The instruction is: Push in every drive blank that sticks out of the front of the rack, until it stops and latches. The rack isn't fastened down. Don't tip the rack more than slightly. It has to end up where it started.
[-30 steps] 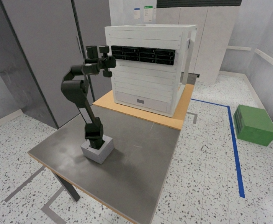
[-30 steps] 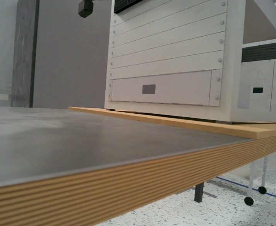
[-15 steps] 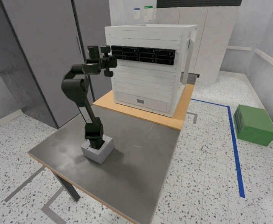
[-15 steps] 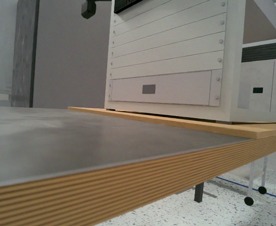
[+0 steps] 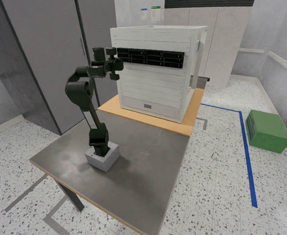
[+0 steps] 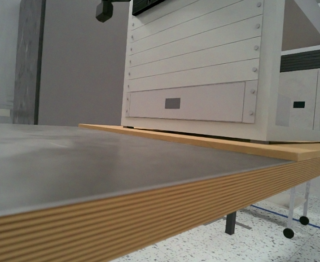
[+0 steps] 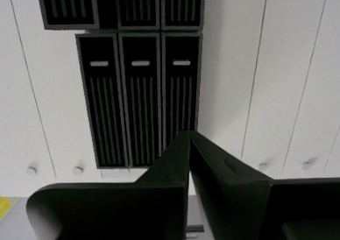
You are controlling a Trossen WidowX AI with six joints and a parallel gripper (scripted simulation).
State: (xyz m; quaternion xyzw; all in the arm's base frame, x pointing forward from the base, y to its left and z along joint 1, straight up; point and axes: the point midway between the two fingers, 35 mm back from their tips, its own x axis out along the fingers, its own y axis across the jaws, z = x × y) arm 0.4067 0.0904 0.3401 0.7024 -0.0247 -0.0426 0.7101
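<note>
The white rack [image 5: 151, 82] [image 6: 194, 66] [image 7: 232, 72] stands upright on the wooden board, with a block of black drive blanks across its upper front. In the top row, the second blank from the left [image 5: 136, 52] [image 7: 70, 6] sticks out, and the rightmost blank [image 5: 173, 54] also appears to stick out. The three blanks of the leftmost column look about level with one another. My gripper [image 5: 122, 64] [image 7: 187, 137] is shut and empty, in front of the rack's left side. In the wrist view its tips overlap the outer end of the bottom-left blank [image 7: 180, 98]; contact cannot be told.
The wooden board [image 5: 141, 119] [image 6: 210, 145] lies under the rack on the grey table [image 5: 148, 174] [image 6: 92, 169]. The arm's base block [image 5: 105, 161] is on the table. A tall grey cabinet [image 5: 50, 63] stands left of the rack. A green box [image 5: 269, 128] is on the floor at right.
</note>
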